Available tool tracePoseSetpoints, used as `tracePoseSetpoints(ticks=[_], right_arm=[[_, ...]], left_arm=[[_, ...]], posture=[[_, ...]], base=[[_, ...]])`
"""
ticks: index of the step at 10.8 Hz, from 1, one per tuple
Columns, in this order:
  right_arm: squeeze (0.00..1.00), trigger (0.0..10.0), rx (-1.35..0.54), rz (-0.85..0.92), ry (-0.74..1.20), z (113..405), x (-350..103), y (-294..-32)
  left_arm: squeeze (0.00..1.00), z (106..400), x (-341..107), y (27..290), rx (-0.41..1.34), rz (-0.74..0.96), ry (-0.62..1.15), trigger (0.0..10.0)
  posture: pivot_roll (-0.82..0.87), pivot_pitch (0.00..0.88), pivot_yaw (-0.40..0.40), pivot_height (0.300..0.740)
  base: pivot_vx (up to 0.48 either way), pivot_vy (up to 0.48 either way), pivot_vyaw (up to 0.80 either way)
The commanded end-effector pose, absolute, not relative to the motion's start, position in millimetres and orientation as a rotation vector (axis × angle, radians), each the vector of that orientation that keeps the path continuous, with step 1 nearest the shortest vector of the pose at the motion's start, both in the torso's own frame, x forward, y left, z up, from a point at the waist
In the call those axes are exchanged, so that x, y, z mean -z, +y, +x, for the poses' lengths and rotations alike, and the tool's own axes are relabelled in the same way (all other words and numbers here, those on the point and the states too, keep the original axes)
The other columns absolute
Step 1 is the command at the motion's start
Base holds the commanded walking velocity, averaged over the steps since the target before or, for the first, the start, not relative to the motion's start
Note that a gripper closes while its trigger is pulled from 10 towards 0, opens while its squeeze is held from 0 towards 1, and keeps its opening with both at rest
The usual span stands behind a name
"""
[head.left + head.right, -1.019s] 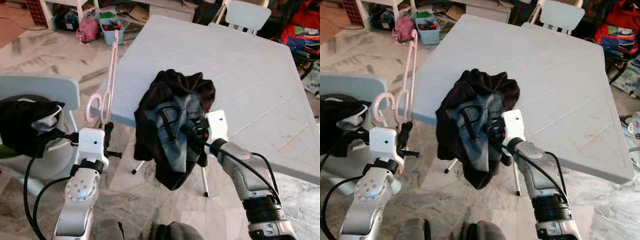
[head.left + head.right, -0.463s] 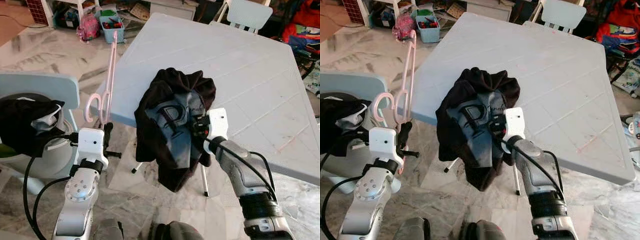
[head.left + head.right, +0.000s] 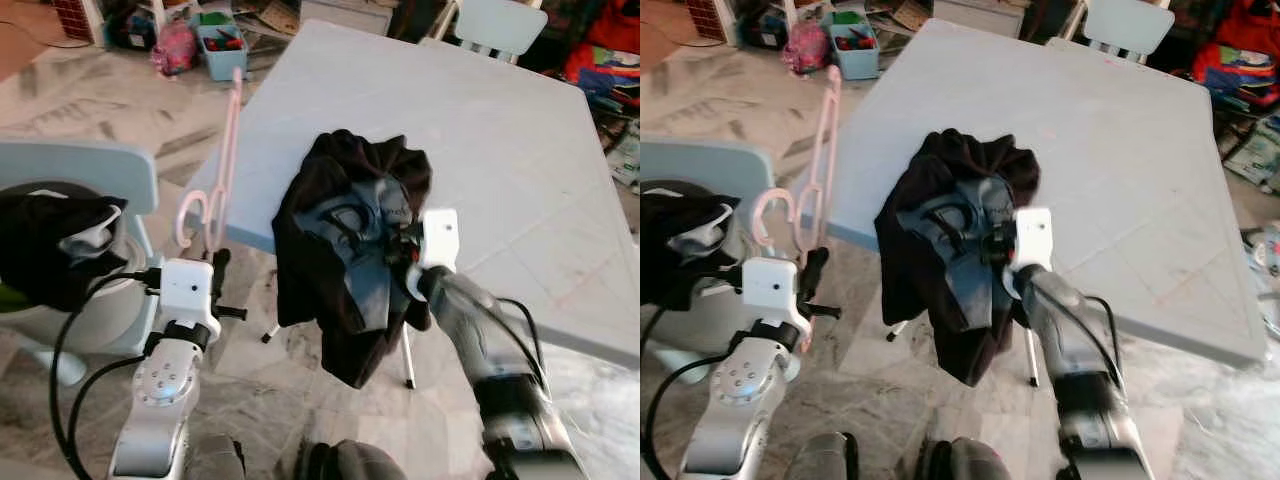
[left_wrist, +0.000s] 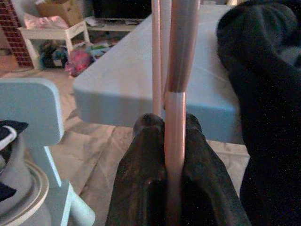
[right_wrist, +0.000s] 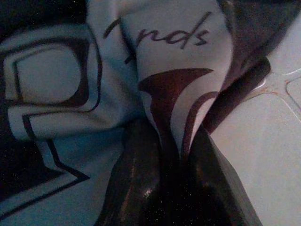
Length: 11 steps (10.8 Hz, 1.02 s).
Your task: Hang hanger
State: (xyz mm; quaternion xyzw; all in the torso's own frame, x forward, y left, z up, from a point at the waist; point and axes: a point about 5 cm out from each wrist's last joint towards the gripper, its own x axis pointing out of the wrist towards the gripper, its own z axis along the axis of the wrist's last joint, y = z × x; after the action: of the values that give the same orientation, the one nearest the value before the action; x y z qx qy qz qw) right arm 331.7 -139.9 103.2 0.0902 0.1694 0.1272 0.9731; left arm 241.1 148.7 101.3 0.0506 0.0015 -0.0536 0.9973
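Left claw (image 4: 175, 141) raised, clamped on upright pink hanger (image 3: 222, 170). Right claw (image 5: 164, 155) extended forward, pinching black garment (image 3: 345, 260) at worktop (image 3: 500, 130) edge.

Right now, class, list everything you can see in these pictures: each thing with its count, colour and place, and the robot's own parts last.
Hanger: one, pink, upright, clamped at its lower end in the left gripper, near the table's corner.
Shirt: one, black with a grey-blue print, bunched and hanging from the right gripper at the table's near edge.
Table: one, pale blue, ahead of the robot.
Chair: one, pale blue, at the robot's left, with a grey-white bucket of dark clothing on it.
Second chair: one, pale, beyond the table.
Bin: one, blue, on the floor far left, among clutter.
Left gripper: shut on the hanger.
Right gripper: shut on the shirt.
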Motion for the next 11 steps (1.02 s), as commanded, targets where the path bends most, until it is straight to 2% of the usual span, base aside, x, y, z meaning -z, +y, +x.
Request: tracePoseSetpoints(ticks=[1, 4, 6, 9, 10, 11], right_arm=[[0.00, 0.0, -0.161, 0.229, 0.399, 340, -94, -152], [0.00, 0.0, -0.048, 0.274, 0.224, 397, -157, -155], [0.00, 0.0, -0.007, 0.352, 0.015, 423, -236, -153], [0.00, 0.0, 0.063, 0.408, -0.339, 426, -345, -161], [0.00, 0.0, 0.081, 0.332, -0.492, 417, -386, -173], [0.00, 0.8, 0.086, 0.289, -0.499, 416, -389, -178]], left_arm=[[0.00, 239, -103, 142, 0.135, 0.101, 0.002, 10.0], [0.00, 232, -100, 135, 0.174, 0.076, 0.033, 10.0], [0.00, 228, -99, 135, 0.163, 0.085, 0.039, 10.0], [0.00, 228, -101, 137, 0.143, 0.091, 0.033, 10.0], [0.00, 229, -102, 137, 0.140, 0.092, 0.027, 10.0], [0.00, 229, -102, 137, 0.141, 0.094, 0.025, 10.0]], posture=[[0.02, 0.130, -0.122, 0.740], [0.05, 0.145, -0.144, 0.740], [0.07, 0.153, -0.160, 0.740], [0.08, 0.149, -0.172, 0.740], [0.08, 0.147, -0.167, 0.740], [0.08, 0.143, -0.166, 0.740]], base=[[0.000, 0.000, 0.00], [0.000, 0.000, 0.00], [0.000, 0.000, 0.00], [0.000, 0.000, 0.00], [0.000, 0.000, 0.00], [0.000, 0.000, 0.00]])
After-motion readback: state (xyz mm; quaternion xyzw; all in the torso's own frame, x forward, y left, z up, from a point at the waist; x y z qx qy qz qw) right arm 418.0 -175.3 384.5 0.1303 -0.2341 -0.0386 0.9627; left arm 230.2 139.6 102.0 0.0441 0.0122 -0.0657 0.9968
